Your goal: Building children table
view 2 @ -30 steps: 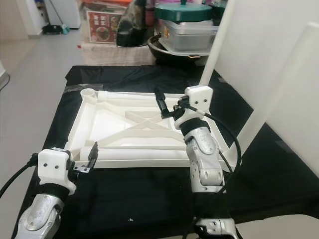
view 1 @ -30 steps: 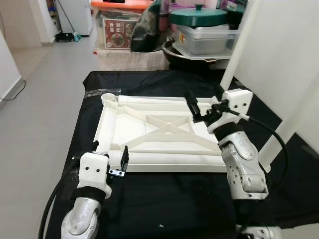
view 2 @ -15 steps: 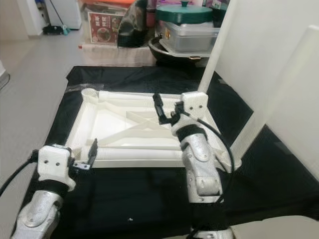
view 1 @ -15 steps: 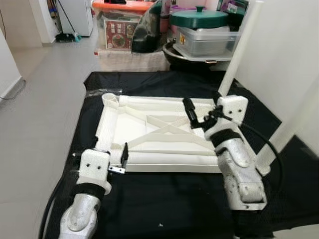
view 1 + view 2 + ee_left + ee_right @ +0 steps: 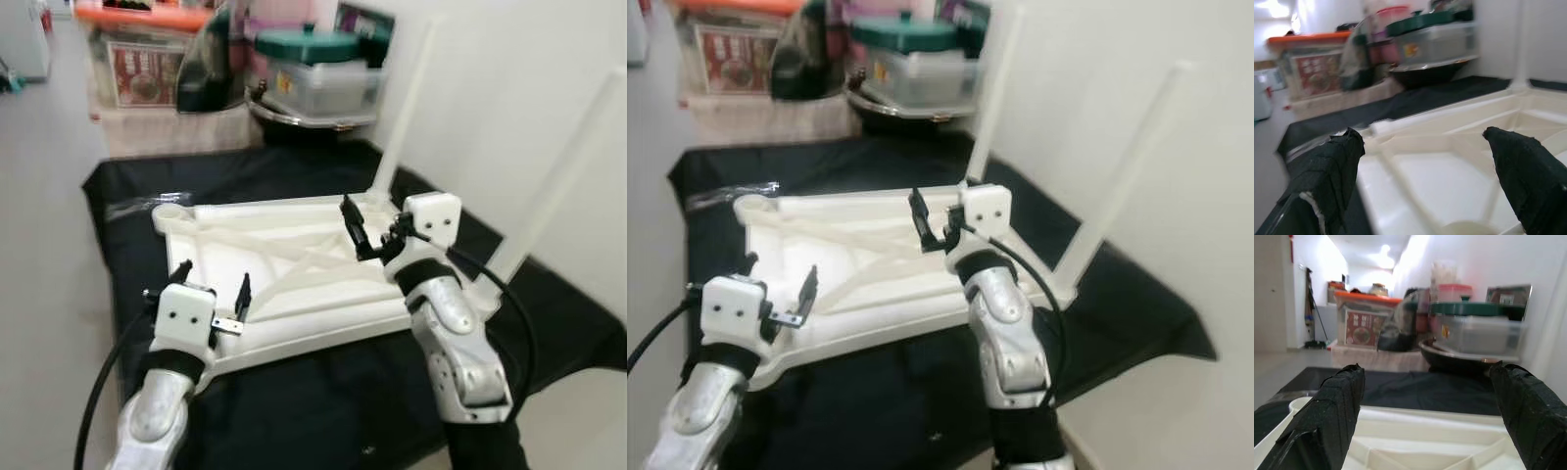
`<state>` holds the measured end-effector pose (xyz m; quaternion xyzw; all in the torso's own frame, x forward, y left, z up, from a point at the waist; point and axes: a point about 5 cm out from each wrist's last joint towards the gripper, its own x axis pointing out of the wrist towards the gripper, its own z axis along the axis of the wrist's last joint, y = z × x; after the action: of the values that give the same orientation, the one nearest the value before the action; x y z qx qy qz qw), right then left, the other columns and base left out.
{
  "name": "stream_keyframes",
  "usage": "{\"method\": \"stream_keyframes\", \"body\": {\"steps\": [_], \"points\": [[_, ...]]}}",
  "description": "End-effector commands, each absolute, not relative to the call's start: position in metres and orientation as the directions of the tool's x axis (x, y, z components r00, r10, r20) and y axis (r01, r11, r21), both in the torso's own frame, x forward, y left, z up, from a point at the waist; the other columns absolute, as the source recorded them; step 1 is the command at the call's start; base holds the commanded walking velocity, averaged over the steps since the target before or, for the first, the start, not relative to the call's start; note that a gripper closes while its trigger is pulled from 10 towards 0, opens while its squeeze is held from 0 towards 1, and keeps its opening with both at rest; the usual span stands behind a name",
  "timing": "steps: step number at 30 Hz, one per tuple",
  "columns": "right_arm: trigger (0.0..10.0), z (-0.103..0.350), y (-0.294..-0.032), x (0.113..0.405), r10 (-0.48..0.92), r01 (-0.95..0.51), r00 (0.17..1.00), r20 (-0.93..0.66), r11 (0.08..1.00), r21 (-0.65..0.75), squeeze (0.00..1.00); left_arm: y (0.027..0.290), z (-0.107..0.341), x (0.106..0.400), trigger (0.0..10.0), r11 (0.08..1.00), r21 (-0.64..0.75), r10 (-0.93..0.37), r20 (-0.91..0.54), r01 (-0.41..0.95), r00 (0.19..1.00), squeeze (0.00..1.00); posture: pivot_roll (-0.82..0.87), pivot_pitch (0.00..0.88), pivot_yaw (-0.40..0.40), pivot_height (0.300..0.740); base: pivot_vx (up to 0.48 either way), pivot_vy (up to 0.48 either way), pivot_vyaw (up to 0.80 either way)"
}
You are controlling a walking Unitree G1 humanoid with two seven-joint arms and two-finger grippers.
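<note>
An upturned white tabletop (image 5: 294, 274) lies on a black cloth (image 5: 323, 392), its long axis running from the left gripper (image 5: 211, 294) across to the right gripper (image 5: 364, 233), both sets of fingers spread wide and empty above its ribbed underside.

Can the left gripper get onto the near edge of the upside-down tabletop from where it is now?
Probably yes. The left gripper hovers open just above the near edge of the white tabletop, with nothing between its fingers and the rim. A short drop should close the gap.
</note>
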<state>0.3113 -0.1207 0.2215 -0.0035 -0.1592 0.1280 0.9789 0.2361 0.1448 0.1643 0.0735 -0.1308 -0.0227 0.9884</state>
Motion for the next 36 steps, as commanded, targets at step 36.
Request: {"method": "stream_keyframes", "body": {"steps": [36], "points": [[10.0,0.196,-0.066,0.337,0.478,-0.479,0.878,-0.026,0.877,-0.030,0.00,0.176,0.145,0.237,10.0,0.938,0.254,0.208,0.125,-0.235,0.970,0.00,0.12,0.000,-0.144,0.740,0.000,0.000,0.33]]}}
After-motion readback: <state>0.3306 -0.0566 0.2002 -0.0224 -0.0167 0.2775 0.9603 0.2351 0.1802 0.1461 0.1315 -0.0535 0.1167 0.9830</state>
